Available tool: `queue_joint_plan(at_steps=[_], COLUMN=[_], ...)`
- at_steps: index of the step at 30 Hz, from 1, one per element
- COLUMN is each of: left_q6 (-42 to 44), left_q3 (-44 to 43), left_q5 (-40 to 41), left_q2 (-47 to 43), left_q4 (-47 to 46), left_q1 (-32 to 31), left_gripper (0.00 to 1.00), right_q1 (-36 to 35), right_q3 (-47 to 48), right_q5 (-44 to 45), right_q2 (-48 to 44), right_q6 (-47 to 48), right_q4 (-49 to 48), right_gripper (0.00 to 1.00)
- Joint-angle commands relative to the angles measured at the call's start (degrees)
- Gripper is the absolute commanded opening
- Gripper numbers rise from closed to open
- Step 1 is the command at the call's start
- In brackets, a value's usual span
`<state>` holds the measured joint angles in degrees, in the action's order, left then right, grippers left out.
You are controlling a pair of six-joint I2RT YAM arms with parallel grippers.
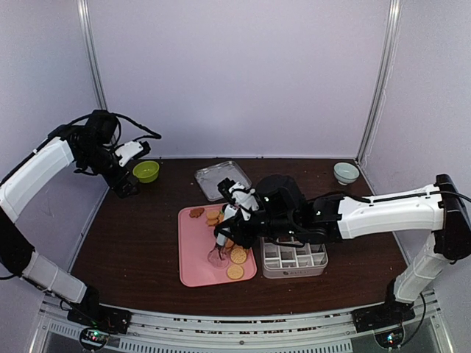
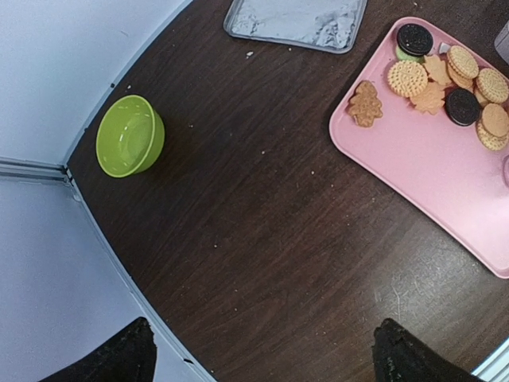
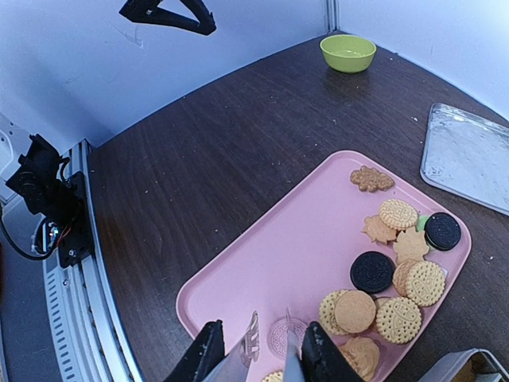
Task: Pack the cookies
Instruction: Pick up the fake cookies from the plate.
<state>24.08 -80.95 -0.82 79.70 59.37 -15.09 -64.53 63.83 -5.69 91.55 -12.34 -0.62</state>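
Note:
The cookies (image 3: 398, 213) lie on a pink tray (image 3: 270, 255): round golden ones, leaf-shaped ones and two black rounds (image 3: 372, 271). They also show in the left wrist view, cookies (image 2: 408, 78) on the tray (image 2: 429, 159). My right gripper (image 3: 262, 354) is shut on clear plastic tongs (image 3: 248, 350), whose two blade tips straddle a pink round cookie (image 3: 282, 338) lying flat on the tray. From above, the tongs (image 1: 219, 248) point down at the tray (image 1: 195, 257). My left gripper (image 2: 266, 354) hangs open and empty above bare table at the far left (image 1: 125, 185).
A grey divided box (image 1: 294, 257) stands right of the tray. A flat metal tray (image 1: 222, 176) lies behind it. A green bowl (image 1: 146, 171) sits at the back left near my left gripper, and a pale bowl (image 1: 346, 173) at the back right.

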Motion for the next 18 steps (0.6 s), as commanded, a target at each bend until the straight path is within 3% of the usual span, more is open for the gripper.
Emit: queue_joint_plan(at_steps=[1,18], left_q6=[0.18,0.27], left_q3=[-0.05,-1.03], left_q5=[-0.24,-1.97], left_q2=[0.72,1.68], left_q4=[-1.81,-0.64], left_q1=[-0.02,-0.02], left_gripper=[0.98,0.98], right_q1=[-0.98,-2.19], right_q3=[2.17,0.76], right_q5=[2.76,4.34], right_q2=[0.47,2.41], right_q6=[1.17,0.90], right_q4=[-2.08,-4.57], right_gripper=[0.33,0.39])
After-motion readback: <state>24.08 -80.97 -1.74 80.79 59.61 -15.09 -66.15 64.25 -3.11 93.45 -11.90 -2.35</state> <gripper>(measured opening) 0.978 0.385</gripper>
